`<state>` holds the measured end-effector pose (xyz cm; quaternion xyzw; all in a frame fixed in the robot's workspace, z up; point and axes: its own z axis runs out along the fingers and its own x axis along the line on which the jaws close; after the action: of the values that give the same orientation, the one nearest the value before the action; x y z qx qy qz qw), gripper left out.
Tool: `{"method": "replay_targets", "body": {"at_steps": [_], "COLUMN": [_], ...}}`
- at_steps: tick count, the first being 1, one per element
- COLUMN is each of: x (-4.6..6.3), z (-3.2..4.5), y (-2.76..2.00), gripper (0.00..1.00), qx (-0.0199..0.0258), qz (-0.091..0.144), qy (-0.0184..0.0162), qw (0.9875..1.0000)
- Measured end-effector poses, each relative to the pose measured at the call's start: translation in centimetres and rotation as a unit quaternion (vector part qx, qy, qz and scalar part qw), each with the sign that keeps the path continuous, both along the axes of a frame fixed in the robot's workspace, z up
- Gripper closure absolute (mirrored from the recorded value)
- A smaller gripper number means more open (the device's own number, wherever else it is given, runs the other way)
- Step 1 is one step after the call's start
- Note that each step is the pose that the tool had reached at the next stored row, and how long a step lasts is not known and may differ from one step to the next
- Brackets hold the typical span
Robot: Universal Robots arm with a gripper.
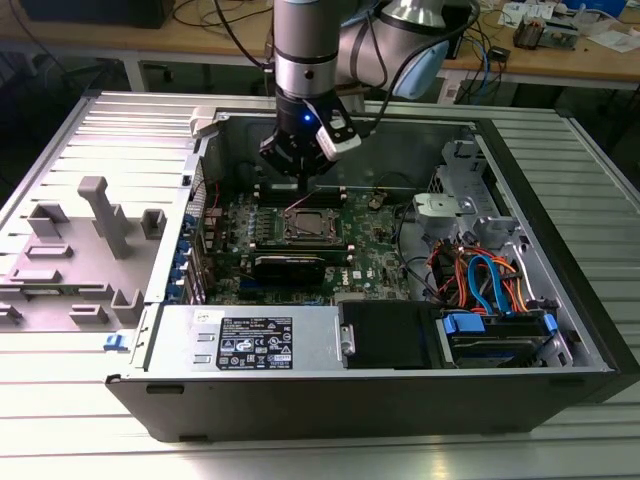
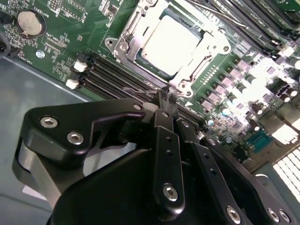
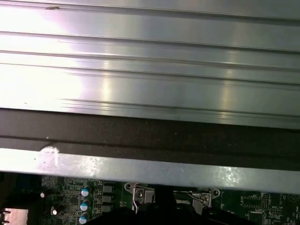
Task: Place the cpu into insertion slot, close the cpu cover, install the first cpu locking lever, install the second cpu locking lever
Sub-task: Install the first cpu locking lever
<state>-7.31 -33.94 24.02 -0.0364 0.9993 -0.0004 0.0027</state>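
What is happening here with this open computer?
One robot arm reaches into an open grey computer case and works at the green motherboard. Its black hand hovers beside the metal-rimmed insertion slot. The silvery square cpu already lies in the slot, with the thin metal cpu cover closed around it.

Ribbed metal table (image 1: 90, 440) carries open computer case (image 1: 400, 385), lying on its side. Grey plastic holder (image 1: 95, 235) with upright posts sits on table toward exterior view's left, just beside case.
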Motion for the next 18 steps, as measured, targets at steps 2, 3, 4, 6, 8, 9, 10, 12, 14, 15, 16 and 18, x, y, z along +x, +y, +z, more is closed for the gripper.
{"method": "replay_targets", "body": {"at_steps": [2, 3, 4, 6, 8, 9, 10, 12, 14, 15, 16, 18], "x": [0.1, 0.2, 0.2, 0.3, 0.4, 0.4, 0.4, 0.4, 0.5, 0.6, 0.6, 0.9], "z": [-0.15, -0.20, -0.26, -0.46, -0.55, -0.60, -0.62, -0.69, -0.77, -0.82, -0.90, -1.11], "y": [0.02, 0.03, 0.03, 0.05, 0.08, 0.16, 0.20, 0.24, 0.28, 0.30, 0.31, 0.33], "gripper": [0.89, 0.89, 0.89, 0.89, 0.89, 0.89, 0.89, 0.89, 0.89, 0.89, 0.89, 0.89], "qx": [-0.0001, -0.0001, -0.0001, -0.0001, -0.0002, -0.0001, -0.0002, -0.0001, -0.0002, -0.0002, -0.0002, -0.0002], "qz": [-0.001, -0.002, -0.004, -0.017, -0.023, -0.023, -0.023, -0.023, -0.023, -0.023, -0.023, -0.023], "qy": [0.0000, 0.0000, 0.0000, 0.0000, 0.0001, 0.0001, 0.0001, 0.0000, 0.0001, 0.0001, 0.0001, 0.0001], "qw": [1.0000, 1.0000, 1.0000, 0.9999, 0.9997, 0.9997, 0.9997, 0.9997, 0.9997, 0.9997, 0.9997, 0.9997]}}
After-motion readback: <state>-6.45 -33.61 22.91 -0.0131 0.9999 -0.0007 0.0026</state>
